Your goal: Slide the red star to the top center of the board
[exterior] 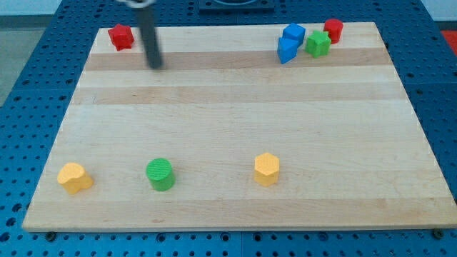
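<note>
The red star (121,36) sits at the surface's (235,121) top left corner, not yet pushed, and my tip (155,66), no gripper, waits just right of it.

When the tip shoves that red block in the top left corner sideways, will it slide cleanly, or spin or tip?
The red star looks squat and sits flat on the smooth wooden board, so it probably slides rather than tips. Its lobed sides may make it rotate under an off-centre push. My tip is apart from it, toward the view's right and slightly lower, with no block touching the star.
</note>
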Tool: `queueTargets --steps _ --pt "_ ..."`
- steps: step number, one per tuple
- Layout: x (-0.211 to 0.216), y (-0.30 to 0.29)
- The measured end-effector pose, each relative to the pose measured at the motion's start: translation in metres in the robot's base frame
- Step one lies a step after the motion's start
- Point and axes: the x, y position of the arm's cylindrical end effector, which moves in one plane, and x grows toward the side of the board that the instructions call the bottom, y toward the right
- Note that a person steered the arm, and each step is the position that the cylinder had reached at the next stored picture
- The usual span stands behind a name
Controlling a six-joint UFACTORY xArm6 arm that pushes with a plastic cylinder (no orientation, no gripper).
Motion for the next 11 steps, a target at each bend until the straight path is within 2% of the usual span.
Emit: queueTargets --steps 1,2,4,6,7,8,9,11 --pt "-0.021 -0.088" --pt "-0.038 -0.086" --pt "-0.066 -0.051" --pt "-0.061 0.022" --pt "-0.066 -0.067" --pt "-0.091 -0.036" --pt "-0.090 0.033" --pt "-0.058 0.167"
